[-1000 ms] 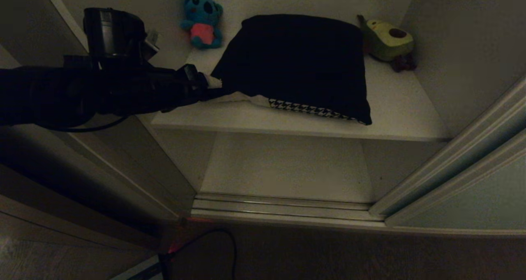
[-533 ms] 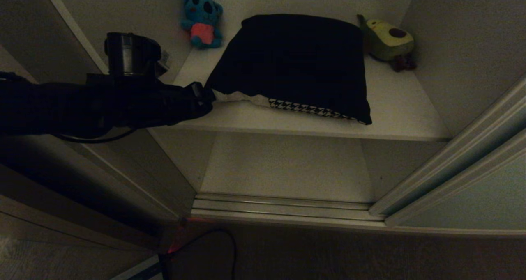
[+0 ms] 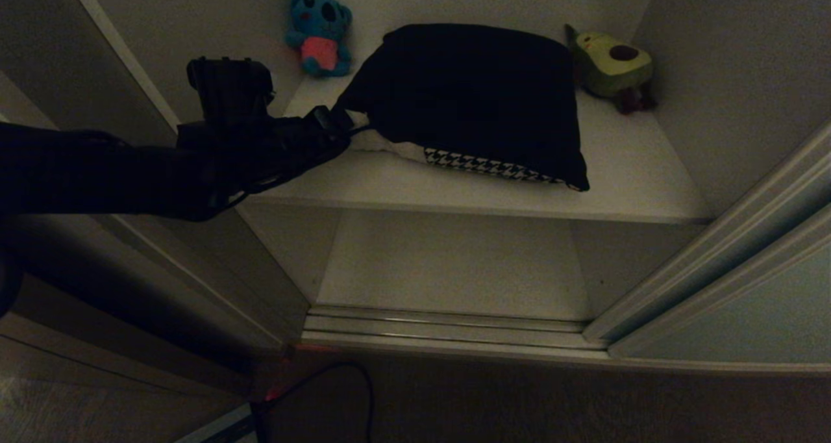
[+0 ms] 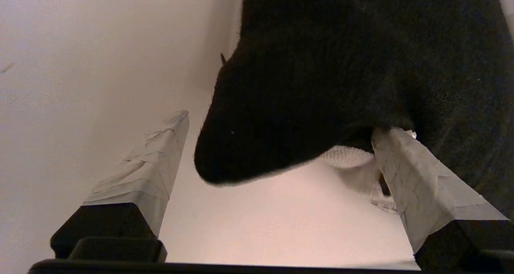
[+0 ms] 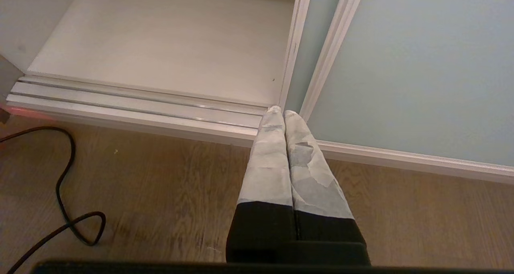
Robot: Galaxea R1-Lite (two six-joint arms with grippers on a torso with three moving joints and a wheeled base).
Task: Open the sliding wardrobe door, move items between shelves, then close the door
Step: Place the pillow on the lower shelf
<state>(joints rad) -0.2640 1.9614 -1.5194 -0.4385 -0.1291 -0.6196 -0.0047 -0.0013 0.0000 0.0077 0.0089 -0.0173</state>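
Cushion (image 3: 467,99): lying on upper shelf (image 3: 623,170), just released. Left gripper (image 4: 281,145): at its 9 o'clock corner, jaws now spreading wide, holding nothing. Door-closing remaining.

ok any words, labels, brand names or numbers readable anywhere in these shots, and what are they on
None: no readable text in any view.
cushion: only a houndstooth pattern along its edge, no label visible.
blue plush toy and avocado plush toy: no tags or print visible.
sliding wardrobe door: plain panel, no marking.
Taped fingers of the left tool and right tool: blank tape.
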